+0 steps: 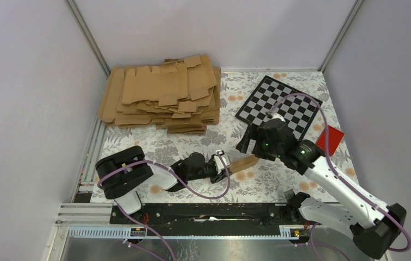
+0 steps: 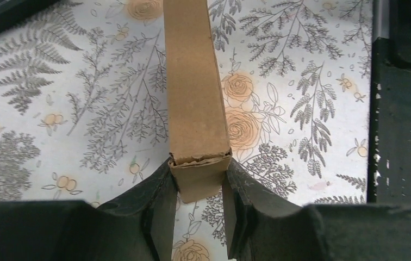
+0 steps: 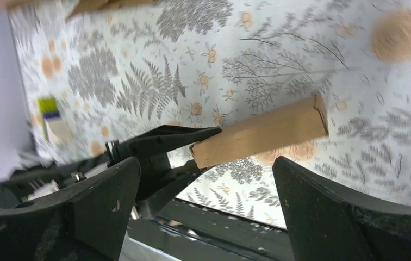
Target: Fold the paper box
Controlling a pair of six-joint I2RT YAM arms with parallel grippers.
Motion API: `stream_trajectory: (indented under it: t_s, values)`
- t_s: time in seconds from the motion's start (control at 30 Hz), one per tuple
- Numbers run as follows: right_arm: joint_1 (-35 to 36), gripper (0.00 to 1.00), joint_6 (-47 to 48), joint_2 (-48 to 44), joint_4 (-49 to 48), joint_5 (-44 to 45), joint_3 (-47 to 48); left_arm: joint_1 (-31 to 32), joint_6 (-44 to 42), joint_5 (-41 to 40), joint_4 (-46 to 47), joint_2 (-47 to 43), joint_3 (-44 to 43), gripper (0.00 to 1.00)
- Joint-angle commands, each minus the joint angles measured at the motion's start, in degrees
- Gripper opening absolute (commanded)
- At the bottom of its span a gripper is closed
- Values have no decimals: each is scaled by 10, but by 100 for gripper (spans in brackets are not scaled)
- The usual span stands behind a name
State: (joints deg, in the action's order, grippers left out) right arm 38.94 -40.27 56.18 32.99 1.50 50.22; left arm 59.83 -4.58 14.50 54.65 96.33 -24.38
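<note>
Starting at the near edge, the two arm bases are being carried by a black rail (image 1: 165, 213) at 6 o'clock of the top view. Just beyond it, the paper box (image 1: 245, 162) is being clenched at one end by the left gripper (image 1: 222, 163). In the left wrist view its fingers (image 2: 157, 206) are being pressed against both sides of the folded end, where a crumpled flap edge is being shown. The box, folded into a slim rectangular tube, is being held out from that gripper toward 3 o'clock, tilted slightly toward 2, over the floral table cover (image 1: 192, 142). Its free end is being left ungripped. At 1 o'clock from that end, the right gripper (image 1: 252, 142) is being held with its jaws spread wide and nothing grasped. In the right wrist view the box is being framed between the two parted fingers, apart from both. Farther off, a red block (image 1: 329, 139) is being seen at 3 o'clock, a checkerboard (image 1: 279, 103) at 1 o'clock, and a pile of flat cardboard blanks (image 1: 162, 95) at 11 o'clock near the back wall.
</note>
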Motion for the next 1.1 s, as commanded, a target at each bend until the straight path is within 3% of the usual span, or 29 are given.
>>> stream_trajectory:
  t_s: [0.0, 0.17, 0.43, 0.8, 0.93, 1.07]
  values:
    - [-1, 100, -250, -41, 121, 110, 10, 16, -59, -84, -83, -39, -40, 26]
    - [-1, 97, -415, -82, 77, 74, -71, 43, -101, -141, -91, -38, -62, 26]
    - [0, 80, -513, -75, -16, 75, -158, 65, -122, -170, -40, -23, -48, 26]
    - [-1, 64, -518, 14, -78, 85, -156, 83, -147, -171, -47, -24, -46, 26]
    - [0, 46, -517, 27, -78, 88, -161, 84, -147, -172, -47, -24, -46, 27]
    - [-1, 31, -510, 21, -78, 113, -165, 86, -143, -172, -19, -29, -33, 45]
